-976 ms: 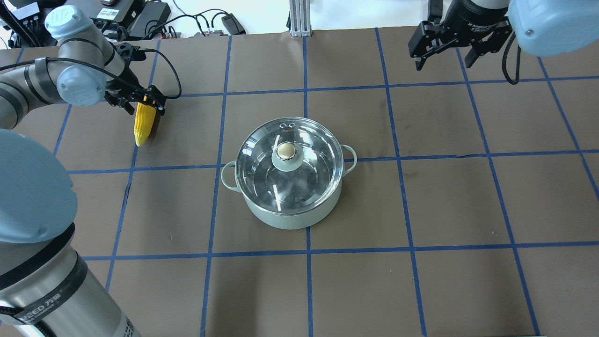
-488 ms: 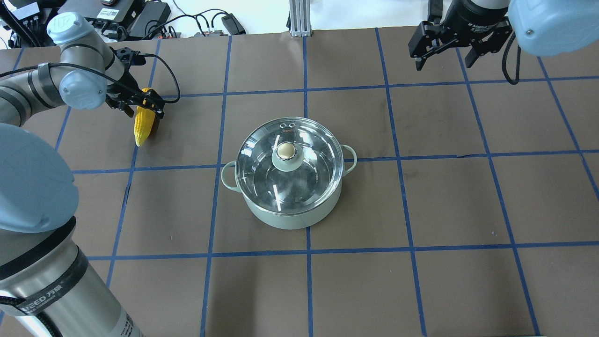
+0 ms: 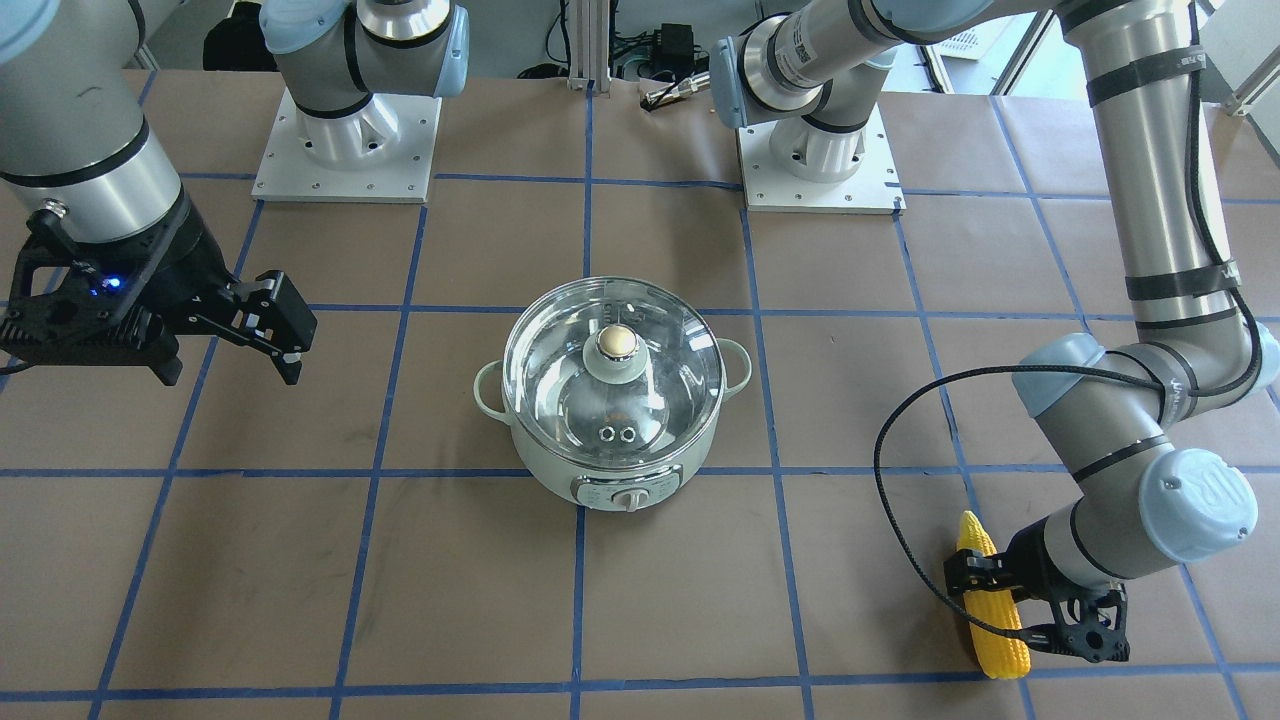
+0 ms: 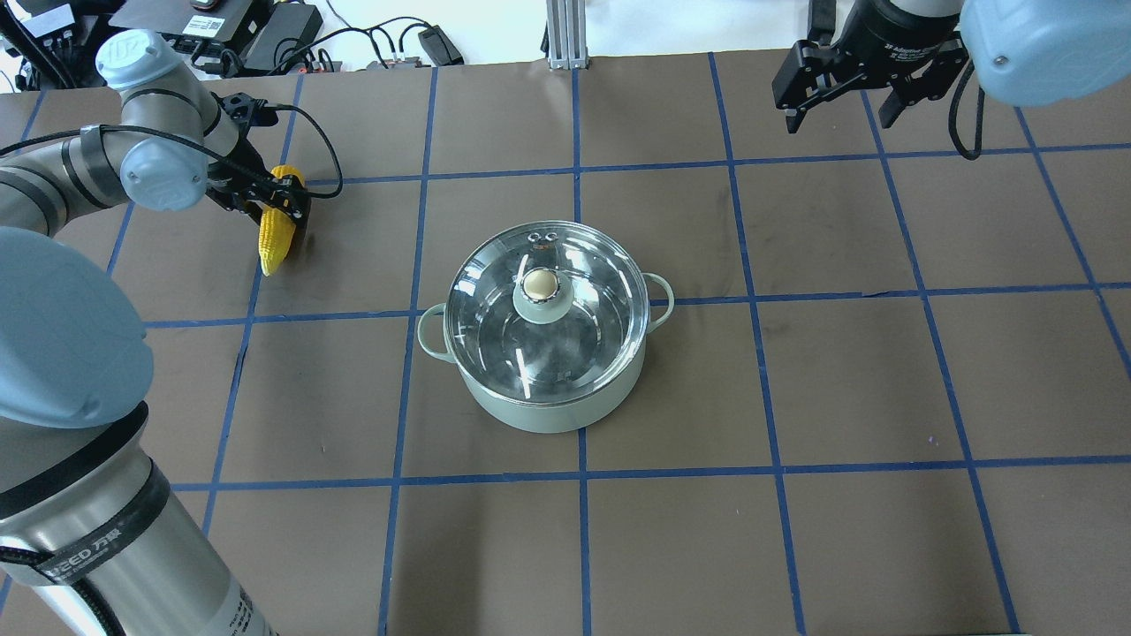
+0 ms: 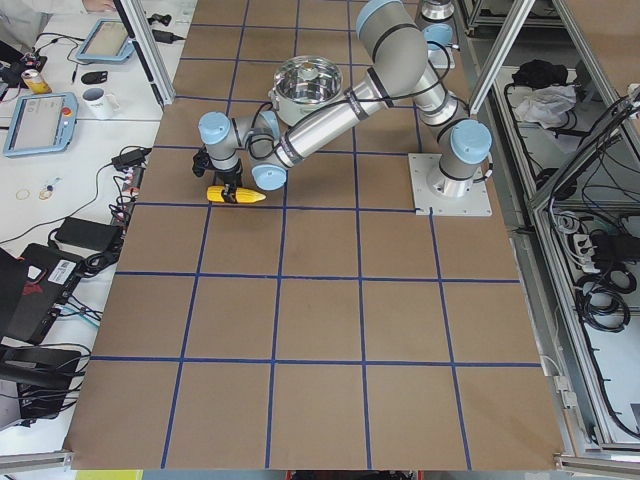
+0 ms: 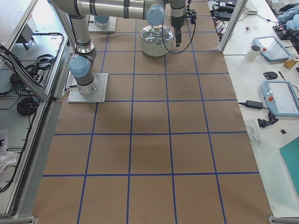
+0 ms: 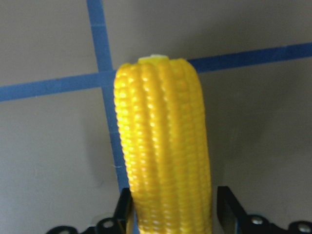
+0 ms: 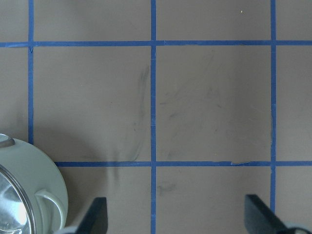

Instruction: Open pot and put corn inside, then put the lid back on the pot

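Corn [image 4: 274,234]: worktop's [image 4: 795,371] far left, long axis front-to-back, tip toward robot.
Left jaws: clenched on corn's blunt end.
Right jaws: released, hovering far right.
Change: corn shifted slightly toward pot [image 4: 548,411].

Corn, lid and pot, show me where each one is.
corn [image 4: 273,240], overhead view, on its tapered lower half.
lid [image 4: 540,284], overhead view, on its metallic knob.
pot [image 3: 627,498], front-facing view, on its front dial.
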